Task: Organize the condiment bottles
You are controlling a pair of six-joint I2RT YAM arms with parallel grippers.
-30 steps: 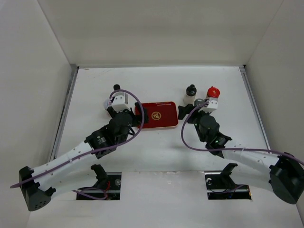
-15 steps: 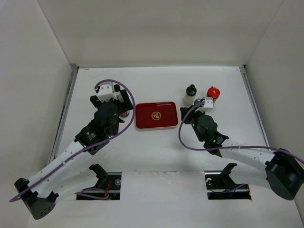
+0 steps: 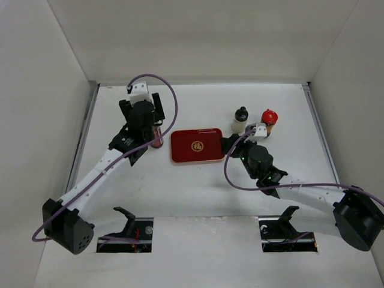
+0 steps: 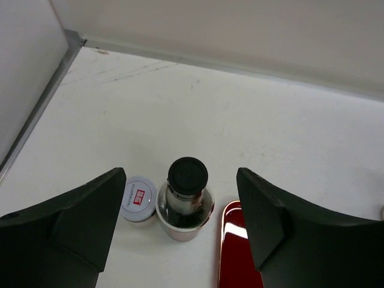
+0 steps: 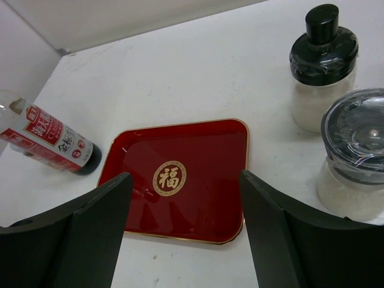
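Both of my grippers have their jaws apart and grasp nothing. My left gripper (image 4: 180, 175) hangs over the far left part of the table (image 3: 288, 102), pointing mostly forward. A black-capped bottle (image 4: 187, 177) with dark reddish contents stands upright below the gap between its fingers (image 4: 72, 225). There is space on either side of the bottle, so neither finger touches it. Just beside it on the left sits a white-lidded jar (image 4: 139, 198) with a red label on its lid. The edge of the red tray (image 4: 237, 255) lies just to the bottle's right.

My right gripper (image 5: 185, 175) hovers at the tray's near right side, and through its spread jaws I see the gold emblem (image 5: 169, 178) in the middle of the tray. To the right of the tray a black-capped shaker (image 5: 321, 60) with pale contents stands on the table. A grey-lidded jar (image 5: 360, 144) of white contents stands just beside it, nearer to me. From above, a red-capped bottle (image 3: 269, 117) stands just right of the shaker.

Left of the tray my right wrist camera shows a labelled bottle (image 5: 51, 141) with dark liquid at its lower end. It leans in that view, and I cannot tell whether it is standing. Every bottle I can see sits on the table outside the tray.
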